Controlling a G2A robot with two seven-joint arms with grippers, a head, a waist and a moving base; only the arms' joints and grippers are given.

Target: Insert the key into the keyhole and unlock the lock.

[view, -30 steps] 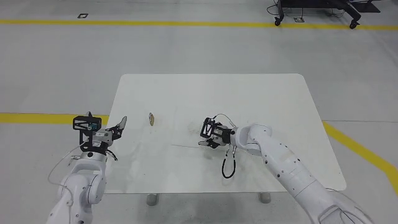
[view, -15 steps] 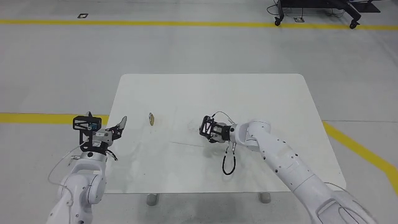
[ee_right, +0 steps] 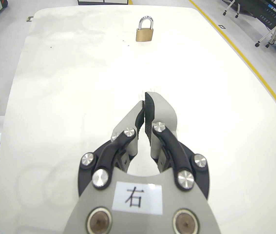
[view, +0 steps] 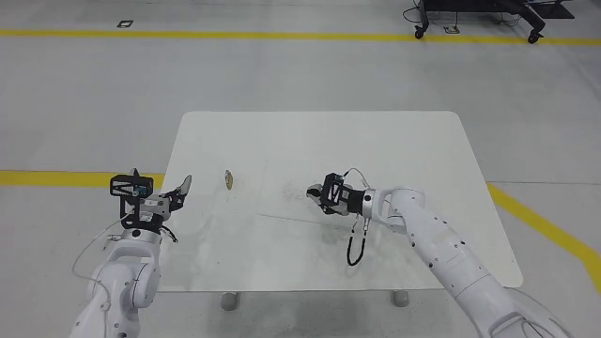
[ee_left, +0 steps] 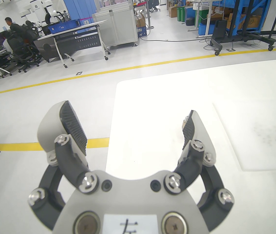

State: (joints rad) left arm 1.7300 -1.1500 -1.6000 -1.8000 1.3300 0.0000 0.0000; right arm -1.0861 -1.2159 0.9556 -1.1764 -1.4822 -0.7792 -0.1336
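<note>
Top view: the white surface [view: 394,150] carries a brass padlock [view: 228,180] in its left part. In the right wrist view the padlock [ee_right: 144,31] rests with its shackle seated in the body. The right gripper [view: 313,191] [ee_right: 144,101] sits low near the middle of the surface, pointing at the padlock and well apart from it. Its jaws are clenched, pad against pad; whether anything lies between them cannot be told. The left gripper [view: 178,191] [ee_left: 128,115] hangs at the surface's left edge, jaws released and spread wide.
</note>
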